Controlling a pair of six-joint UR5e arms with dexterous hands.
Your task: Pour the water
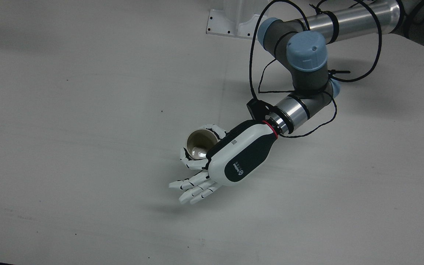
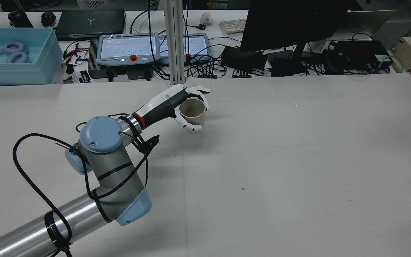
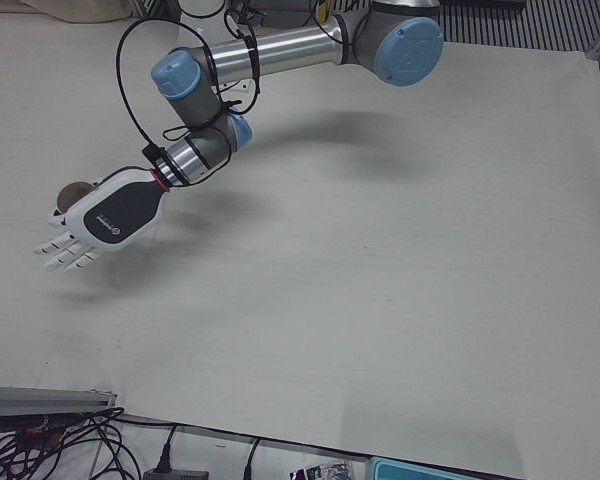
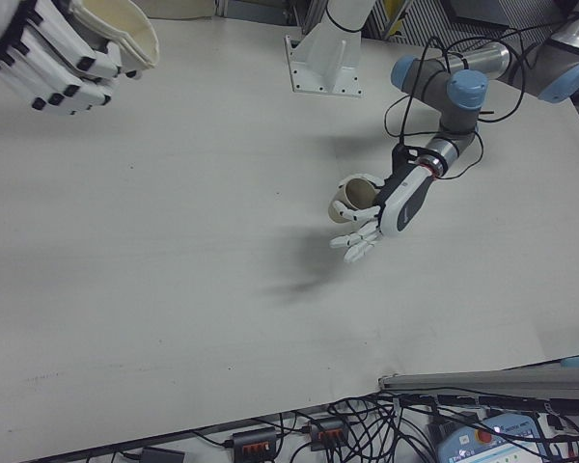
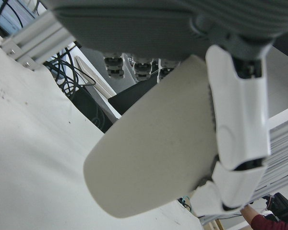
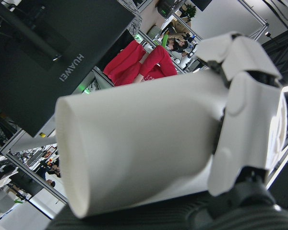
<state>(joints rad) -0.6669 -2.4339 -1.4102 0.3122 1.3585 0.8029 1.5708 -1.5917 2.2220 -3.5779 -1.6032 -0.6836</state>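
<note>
My left hand point(image 1: 234, 156) is shut on a beige cup point(image 1: 201, 142), pinching its rim side while the other fingers point(image 1: 193, 189) stretch out. The cup is held about upright above the table, mouth up, with a pale glint inside. Hand and cup also show in the rear view point(image 2: 171, 103) point(image 2: 192, 112) and the left-front view point(image 3: 105, 215) point(image 3: 75, 190). My right hand point(image 4: 48, 48) is shut on a second pale cup point(image 4: 121, 29), high up and close to the right-front camera at the top left. The right hand view shows that cup point(image 6: 134, 143) lying sideways under a finger point(image 6: 249, 124).
The white table point(image 1: 87, 92) spreads wide on all sides. An arm pedestal base point(image 1: 230, 22) stands at the robot's edge. Beyond the far edge in the rear view are a metal post point(image 2: 173, 43), a dark monitor point(image 2: 291, 21) and a light blue box point(image 2: 13, 60).
</note>
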